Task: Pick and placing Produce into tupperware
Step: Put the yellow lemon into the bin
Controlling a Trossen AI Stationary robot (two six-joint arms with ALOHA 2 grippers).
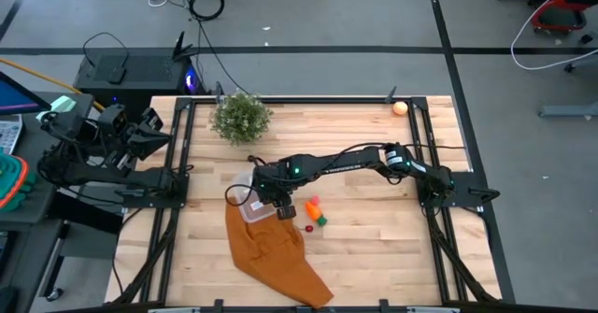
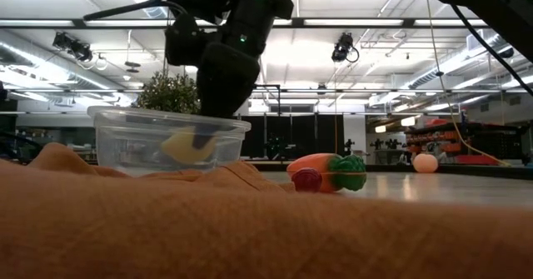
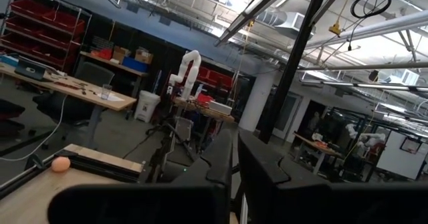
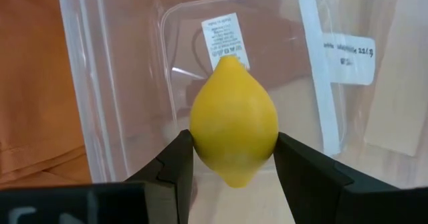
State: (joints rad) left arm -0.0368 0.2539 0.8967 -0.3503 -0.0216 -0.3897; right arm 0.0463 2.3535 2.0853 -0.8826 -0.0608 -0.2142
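The clear tupperware [image 1: 245,201] stands on the table, partly on the far end of a rust-orange cloth [image 1: 276,252]. My right gripper [image 4: 234,150] reaches down into it, shut on a yellow lemon [image 4: 234,127]; the low view shows the lemon [image 2: 187,144] behind the box's wall [image 2: 133,141]. An orange carrot with a green tip [image 2: 326,171] and a small dark red piece [image 2: 306,179] lie on the wood to the box's right. An orange ball [image 1: 400,108] rests at the far right edge. My left gripper [image 3: 235,174] is parked, shut, off the table's left side. My right gripper pinches the lemon across its widest part [image 4: 198,140] between its two fingers [image 4: 175,162], one on each side. The fingers slant down from the table's right side. The lemon's pointed ends face sideways. Whether the lemon touches the bottom, I cannot tell.
A bushy potted plant [image 1: 241,117] stands at the far side, behind the box. A small red piece [image 1: 307,227] lies near the cloth's right edge. Black frame rails run along the table's left and right sides.
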